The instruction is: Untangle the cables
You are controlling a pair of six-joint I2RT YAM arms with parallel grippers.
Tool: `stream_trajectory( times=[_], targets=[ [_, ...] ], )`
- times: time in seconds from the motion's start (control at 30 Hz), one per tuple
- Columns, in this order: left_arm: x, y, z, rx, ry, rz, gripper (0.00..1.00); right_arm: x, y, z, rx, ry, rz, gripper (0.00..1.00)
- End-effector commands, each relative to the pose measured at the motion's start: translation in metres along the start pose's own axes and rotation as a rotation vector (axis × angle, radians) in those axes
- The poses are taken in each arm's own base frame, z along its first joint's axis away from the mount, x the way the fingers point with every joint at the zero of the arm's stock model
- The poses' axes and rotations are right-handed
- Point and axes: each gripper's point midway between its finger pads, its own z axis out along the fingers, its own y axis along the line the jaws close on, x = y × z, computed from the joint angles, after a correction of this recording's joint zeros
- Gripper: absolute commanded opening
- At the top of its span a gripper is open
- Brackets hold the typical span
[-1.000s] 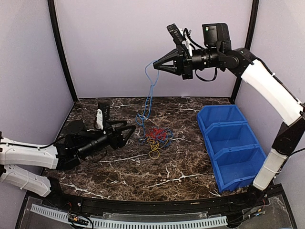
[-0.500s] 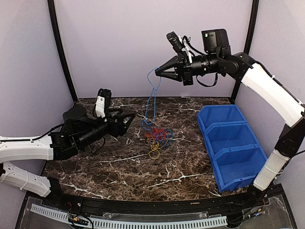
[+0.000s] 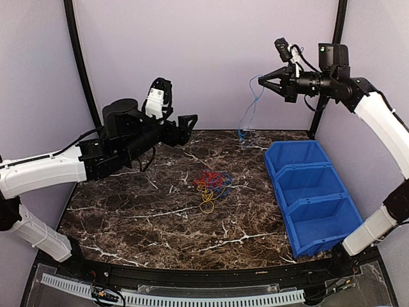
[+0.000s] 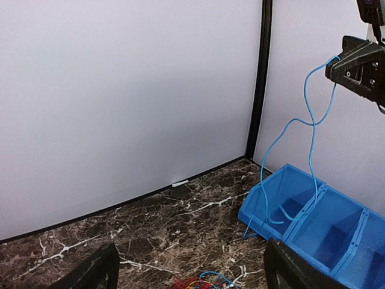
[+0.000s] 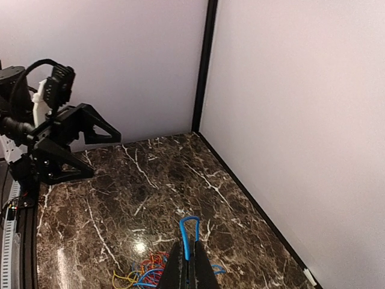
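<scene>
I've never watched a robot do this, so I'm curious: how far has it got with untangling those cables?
Done: one blue cable hangs clear of the bundle. In hand: the right end effector is shut on its top, lifted high near the blue bin. Still to do: the red, yellow and blue bundle lies knotted on the table; the left end effector is open and empty.

No text, label, brand name, number or sign can be read in any of the three views. The small white strip [image 4: 178, 182] at the foot of the pale back wall [image 4: 120, 90] is too small to show whether it carries any marking.
</scene>
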Motion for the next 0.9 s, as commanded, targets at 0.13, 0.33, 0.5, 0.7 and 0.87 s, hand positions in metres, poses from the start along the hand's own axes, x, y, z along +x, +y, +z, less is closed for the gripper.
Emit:
stream_trajectory(
  times=[0.13,0.33,0.5,0.7,0.87],
  targets=[
    [0.026,0.025,0.024,-0.112,-0.008,0.157,0.87,0.041,-0.097,-0.06,0.363,0.031,0.068,0.0],
    [0.047,0.04,0.011,-0.129,0.012,0.128,0.88,0.069,-0.15,-0.107,0.51,0.052,0.168,0.0],
    [0.032,0.046,-0.001,-0.153,-0.032,0.125,0.88,0.104,-0.174,-0.138,0.596,0.09,0.216,0.0],
    [0.021,0.046,-0.009,-0.142,-0.066,0.106,0.88,0.167,-0.188,-0.15,0.66,0.177,0.268,0.0],
    [0.019,0.048,-0.012,-0.152,-0.075,0.104,0.87,0.206,-0.186,-0.148,0.648,0.238,0.309,0.0]
  ],
)
